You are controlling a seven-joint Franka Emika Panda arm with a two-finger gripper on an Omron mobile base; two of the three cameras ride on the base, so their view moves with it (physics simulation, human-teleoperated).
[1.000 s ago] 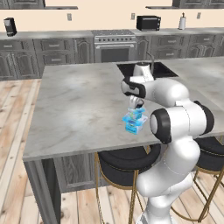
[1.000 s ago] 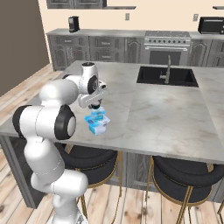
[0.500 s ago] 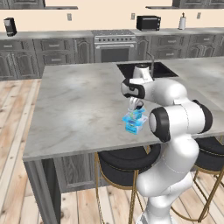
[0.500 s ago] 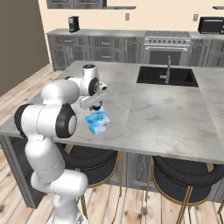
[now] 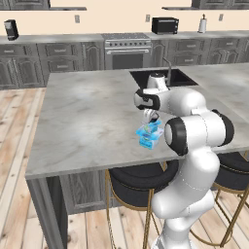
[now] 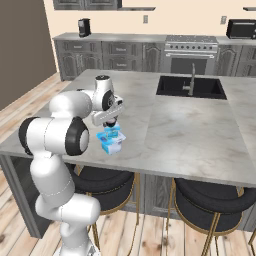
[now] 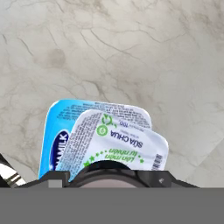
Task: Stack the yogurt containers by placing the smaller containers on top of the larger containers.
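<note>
The biggest tub (image 5: 148, 138), bright blue and squarish with a light-blue and white lid rim, stands on the grey marble tabletop (image 5: 87, 116) near its front edge, and on top of it rests the small light-blue squarish yogurt tub with a pale printed lid (image 7: 118, 148), turned a little askew so that the blue lid of the big tub (image 7: 59, 131) shows beside and behind it. From the right base camera the two make one blue stack (image 6: 111, 141) right under the arm's hand. The pincer (image 5: 150, 116) hangs directly above that stack; in the hand camera a dark round rim with a light inside (image 7: 105, 175) sits at the bottom edge, over the near side of the pale lid, and it is the tiny dark cup. The jaws stand partly apart, with the tiny dark cup held between them. Compared with the picture from a second ago, the stack lies in the same spot on the tabletop and the pincer has come down a little towards it.
</note>
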